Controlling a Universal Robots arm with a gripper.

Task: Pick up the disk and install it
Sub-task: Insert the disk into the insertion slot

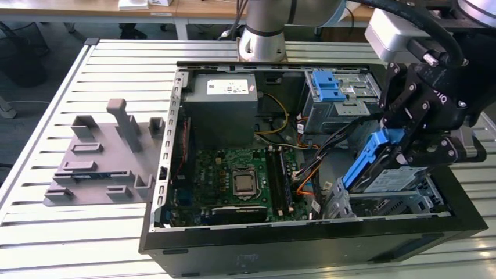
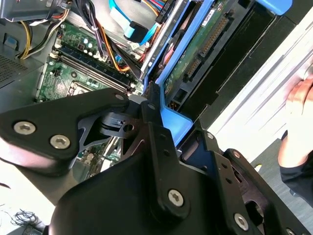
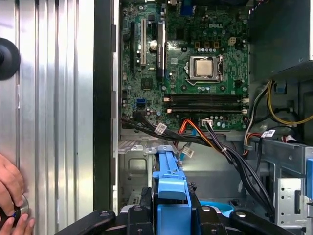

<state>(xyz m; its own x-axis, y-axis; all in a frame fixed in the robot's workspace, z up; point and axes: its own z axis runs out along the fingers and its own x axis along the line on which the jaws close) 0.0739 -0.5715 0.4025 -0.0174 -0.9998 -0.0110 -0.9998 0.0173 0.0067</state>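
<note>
— Setting?
— Slatted metal table. An open computer case lies on it, motherboard facing up. A grey fixture sits on the table at the left of the exterior view.

— Where is the disk?
— The disk hangs tilted at the lower right of the exterior view, over the drive bay in the case's corner. I judge it not yet seated. My gripper is clamped on its blue bracket, and in the second wrist view my fingers pinch the plastic.

— How does it handle?
— My judgement: stiff, dense for its size, sensitive to knocks. One face carries a bare circuit board, so keep off that. The bracket is the sensible hold, but plastic flexes and the disk could rock in the grip. Cables run just beside the bay, which is a snag risk.
</note>
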